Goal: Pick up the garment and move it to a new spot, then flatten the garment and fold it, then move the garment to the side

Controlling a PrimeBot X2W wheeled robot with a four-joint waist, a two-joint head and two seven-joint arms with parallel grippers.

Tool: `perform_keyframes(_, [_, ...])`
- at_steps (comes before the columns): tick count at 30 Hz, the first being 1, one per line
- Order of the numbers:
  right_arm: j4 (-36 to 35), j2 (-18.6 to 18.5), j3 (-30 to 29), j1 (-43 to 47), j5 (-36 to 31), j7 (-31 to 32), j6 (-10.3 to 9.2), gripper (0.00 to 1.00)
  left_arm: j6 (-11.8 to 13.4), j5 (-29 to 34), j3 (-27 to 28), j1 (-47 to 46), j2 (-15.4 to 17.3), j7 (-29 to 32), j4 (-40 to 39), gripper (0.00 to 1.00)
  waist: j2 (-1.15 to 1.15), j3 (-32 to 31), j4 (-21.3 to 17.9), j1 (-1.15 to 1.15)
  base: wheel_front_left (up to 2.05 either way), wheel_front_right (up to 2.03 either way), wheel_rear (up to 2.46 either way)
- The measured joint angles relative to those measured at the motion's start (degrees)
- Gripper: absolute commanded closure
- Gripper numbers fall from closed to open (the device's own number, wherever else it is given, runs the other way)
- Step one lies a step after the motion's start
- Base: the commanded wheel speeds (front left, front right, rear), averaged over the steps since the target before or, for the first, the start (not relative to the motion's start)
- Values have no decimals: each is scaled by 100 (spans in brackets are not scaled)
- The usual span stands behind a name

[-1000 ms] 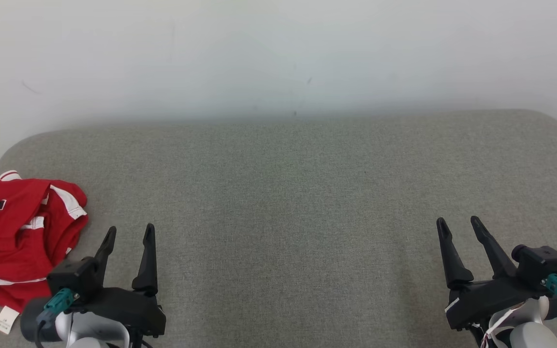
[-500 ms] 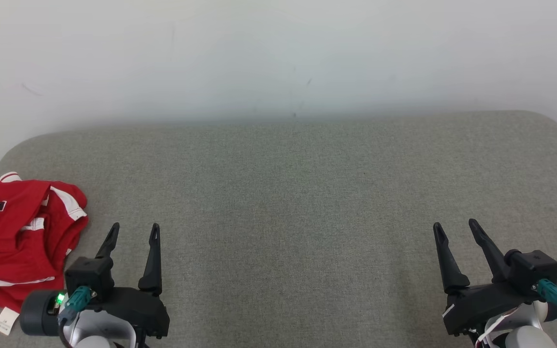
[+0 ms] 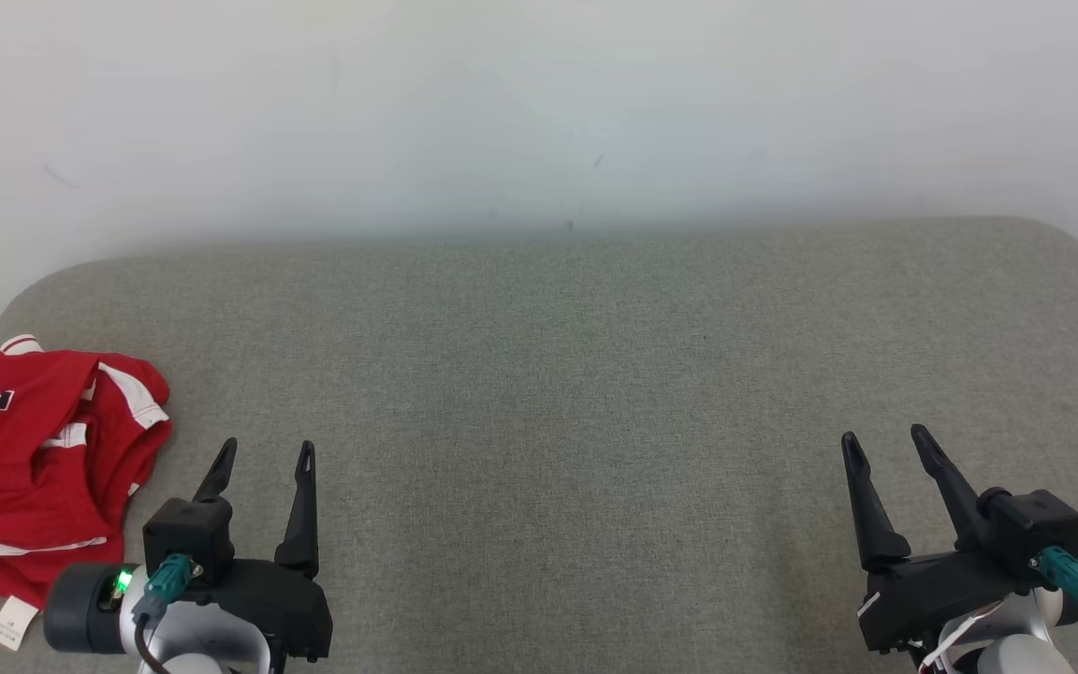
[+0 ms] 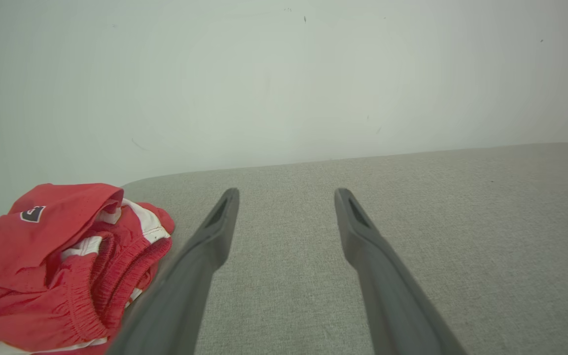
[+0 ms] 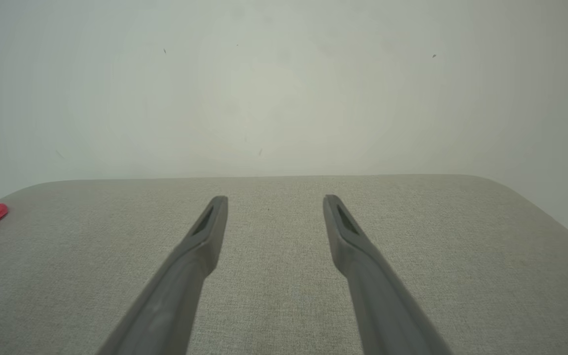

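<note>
Pale and scuffed in spots, a plain white wall (image 3: 539, 103) rose behind a grey woven fabric surface (image 3: 576, 374) with rounded far corners in the head view. Compared with a second earlier, the left gripper (image 3: 268, 445) had shifted slightly rightward and nearer the robot, its wrist turned so that a small green light (image 3: 118, 582) showed. The right gripper (image 3: 883, 433) had barely changed. Both pairs of long, dark, tapering fingers stood spread wide with nothing between them. The crumpled red garment with white trim (image 3: 34, 440) lay at the surface's left end, just beside the left gripper, with a white label (image 3: 10, 622) at its near edge. Its place on the surface was unchanged.

In the left wrist view the matte fingers splayed over bare weave. The garment bunched to their left, showing a gathered, ribbed waistband; whether it touched the finger could not be told.

In the right wrist view the fingers were equally wide and empty, with a scrap of red at the far left edge.
</note>
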Motion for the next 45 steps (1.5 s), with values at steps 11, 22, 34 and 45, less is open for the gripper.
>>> perform_keyframes(11, [3, 18, 27, 56, -96, 1, 0, 0, 47, 99, -32, 5, 4, 52, 1, 0, 0, 4, -6, 0, 0, 0, 0])
perform_keyframes(22, [-16, 32, 31, 75, -3, 29, 0, 0, 67, -11, -38, 5, 2, 76, 60, 0, 0, 19, 86, 0, 0, 0, 0])
perform_keyframes(34, [-154, 36, 254, 94, 77, 53, 0, 0, 182, -123, 1, 1, -25, 47, 65, 0, 0, 48, 575, 0, 0, 0, 0])
perform_keyframes(45, [-261, 44, 389, 94, 165, 62, 0, 0, 305, -296, 96, 82, 0, -22, 31, 0, 0, 75, 1389, 0, 0, 0, 0])
